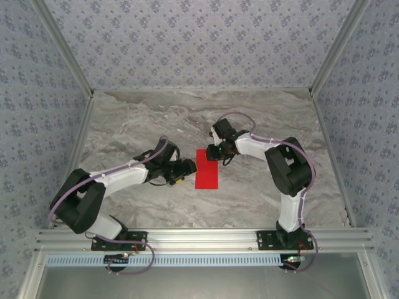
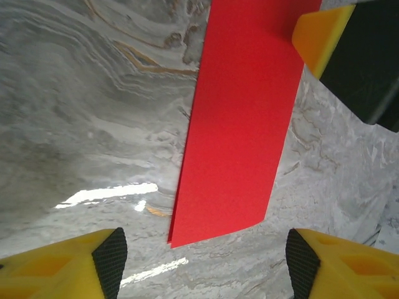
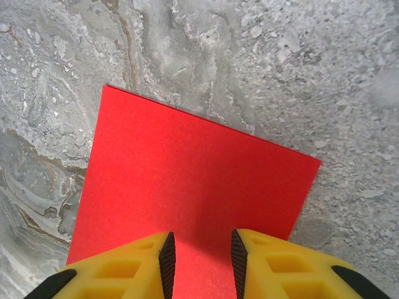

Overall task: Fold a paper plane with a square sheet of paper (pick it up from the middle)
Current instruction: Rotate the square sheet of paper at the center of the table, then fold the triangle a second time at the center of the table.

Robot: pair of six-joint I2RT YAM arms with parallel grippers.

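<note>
The square sheet of paper (image 1: 206,169) lies flat on the marble table, folded into a narrow red rectangle with two layers showing at its left edge (image 2: 240,124). My left gripper (image 1: 187,168) sits low at the sheet's left side, open wide (image 2: 204,265), its tips just short of the sheet's short end. My right gripper (image 1: 219,156) hovers over the far end of the sheet (image 3: 187,168). Its jaws stand a narrow gap apart (image 3: 202,261), with the flat paper beneath and nothing pinched between them. One right fingertip (image 2: 318,37) shows in the left wrist view.
Grey veined marble tabletop (image 1: 262,124) surrounds the sheet on every side. Patterned walls (image 1: 199,43) close off the back and both sides. An aluminium rail (image 1: 199,238) runs along the near edge by the arm bases.
</note>
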